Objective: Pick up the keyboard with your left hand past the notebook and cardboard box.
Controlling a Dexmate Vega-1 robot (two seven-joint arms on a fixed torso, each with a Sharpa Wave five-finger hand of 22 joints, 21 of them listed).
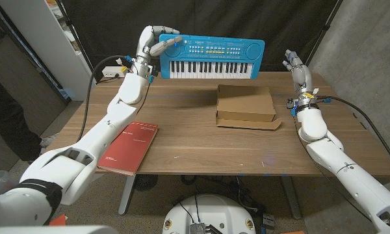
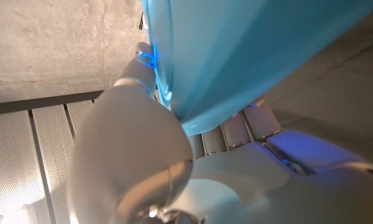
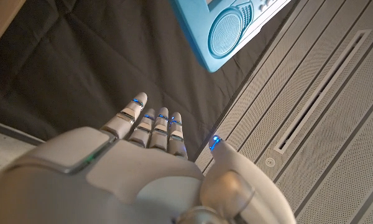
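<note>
Left hand (image 1: 155, 43) grips the blue keyboard (image 1: 211, 58) by its end, apparently lifted past cardboard box (image 1: 245, 106) and red notebook (image 1: 129, 147); right hand (image 1: 295, 65) open, holding nothing.

A wooden desk (image 1: 182, 140) is seen from above. A red notebook (image 1: 129, 147) is laid near the front left corner, its lower end reaching the front edge. A flat brown cardboard box (image 1: 246, 106) is set right of the middle, toward the back edge, with one flap (image 1: 249, 121) folded out toward the front.
</note>
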